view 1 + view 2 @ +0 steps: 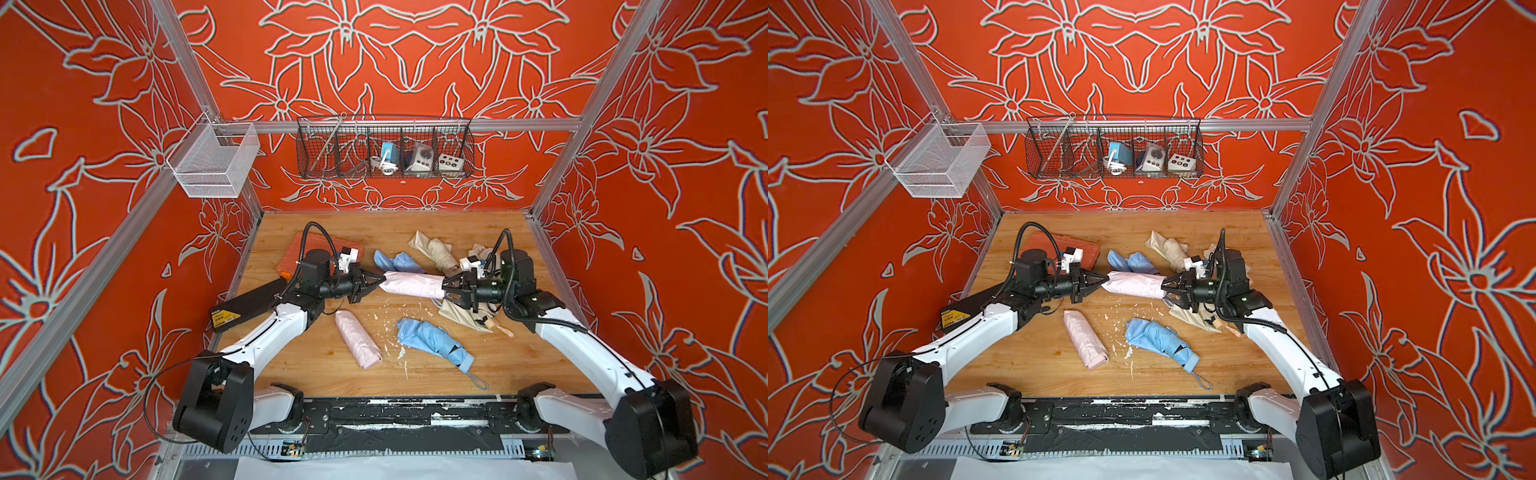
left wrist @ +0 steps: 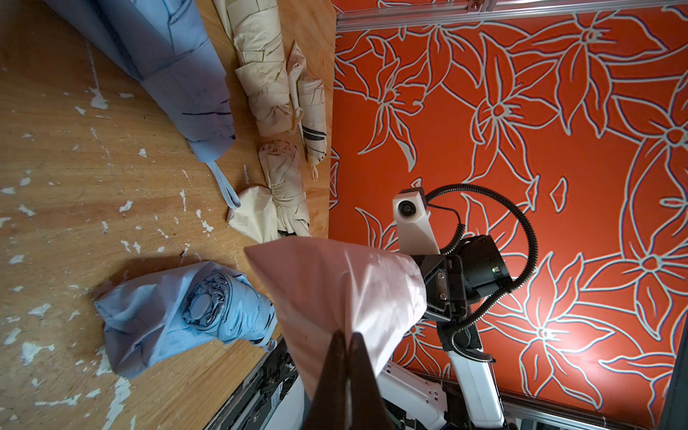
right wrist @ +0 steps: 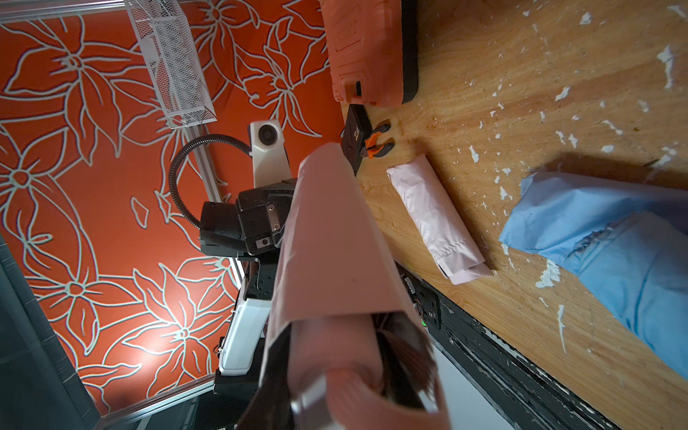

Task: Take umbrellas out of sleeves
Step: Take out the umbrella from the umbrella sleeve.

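Note:
A pale pink sleeve (image 1: 409, 284) (image 1: 1133, 284) hangs level above the table between both grippers, with a pink umbrella inside it. My left gripper (image 1: 379, 282) (image 1: 1102, 281) (image 2: 346, 337) is shut on the sleeve's (image 2: 335, 290) closed tip. At the open mouth of the sleeve (image 3: 327, 242), my right gripper (image 1: 445, 288) (image 1: 1165, 287) (image 3: 335, 353) is shut on the umbrella's pink handle end (image 3: 327, 335), which pokes out of the fabric. Most of this umbrella is hidden inside the sleeve.
On the wooden table (image 1: 519, 365) lie a smooth pink bundle (image 1: 358, 338), a light blue umbrella (image 1: 432, 340), blue fabric (image 1: 397, 262) and cream umbrellas (image 1: 434, 249). An orange case (image 1: 299, 249) and a black box (image 1: 249, 305) sit at the left. Wire baskets (image 1: 384, 147) hang on the back wall.

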`<state>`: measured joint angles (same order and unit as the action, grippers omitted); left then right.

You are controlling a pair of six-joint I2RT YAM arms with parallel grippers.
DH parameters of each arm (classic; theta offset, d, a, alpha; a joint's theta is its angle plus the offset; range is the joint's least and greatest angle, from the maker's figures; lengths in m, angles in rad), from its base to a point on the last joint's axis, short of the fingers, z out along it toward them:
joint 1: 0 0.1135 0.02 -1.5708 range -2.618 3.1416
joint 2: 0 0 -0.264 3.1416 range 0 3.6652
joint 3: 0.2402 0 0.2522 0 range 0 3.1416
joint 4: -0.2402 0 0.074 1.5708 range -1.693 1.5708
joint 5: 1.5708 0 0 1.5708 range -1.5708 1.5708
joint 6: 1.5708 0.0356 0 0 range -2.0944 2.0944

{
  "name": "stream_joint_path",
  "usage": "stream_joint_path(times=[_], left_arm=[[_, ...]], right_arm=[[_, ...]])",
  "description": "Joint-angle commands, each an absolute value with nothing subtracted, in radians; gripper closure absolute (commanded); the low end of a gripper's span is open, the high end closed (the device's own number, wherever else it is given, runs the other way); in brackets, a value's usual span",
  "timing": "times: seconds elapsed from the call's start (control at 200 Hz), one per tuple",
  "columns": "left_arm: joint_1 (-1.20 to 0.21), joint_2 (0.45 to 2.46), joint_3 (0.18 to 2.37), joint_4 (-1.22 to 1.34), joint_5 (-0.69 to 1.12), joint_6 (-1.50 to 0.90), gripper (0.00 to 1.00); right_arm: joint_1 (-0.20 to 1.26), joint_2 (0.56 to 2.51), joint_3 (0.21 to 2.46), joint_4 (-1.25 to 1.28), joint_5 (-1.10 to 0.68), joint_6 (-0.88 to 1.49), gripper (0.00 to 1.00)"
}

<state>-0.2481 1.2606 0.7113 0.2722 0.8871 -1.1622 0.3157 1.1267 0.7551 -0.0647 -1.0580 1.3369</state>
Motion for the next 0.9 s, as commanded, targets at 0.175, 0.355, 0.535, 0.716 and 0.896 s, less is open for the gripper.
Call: stream_joint_path(times=[0.175, 0.355, 0.535, 0.716, 0.896], left_arm=[[-0.217, 1.241, 0.747, 0.245, 0.870, -1.119, 1.00], [-0.206, 1.242, 0.740, 0.225, 0.861, -1.098, 1.00], [-0.187, 1.243, 0.718, 0.230, 0.853, -1.091, 1.00], [-0.165, 1.250, 0.692, 0.233, 0.850, -1.075, 1.00], [-0.129, 1.276, 0.693, 0.202, 0.860, -1.015, 1.00]], right_arm=[[0.299, 1.122, 0.807, -0.079, -1.077, 1.294, 0.84], [0.289, 1.126, 0.828, -0.114, -1.075, 1.270, 0.84], [0.281, 1.131, 0.845, -0.144, -1.071, 1.249, 0.86], [0.273, 1.135, 0.888, -0.237, -1.060, 1.183, 0.86], [0.264, 1.132, 0.933, -0.346, -1.039, 1.103, 0.88]])
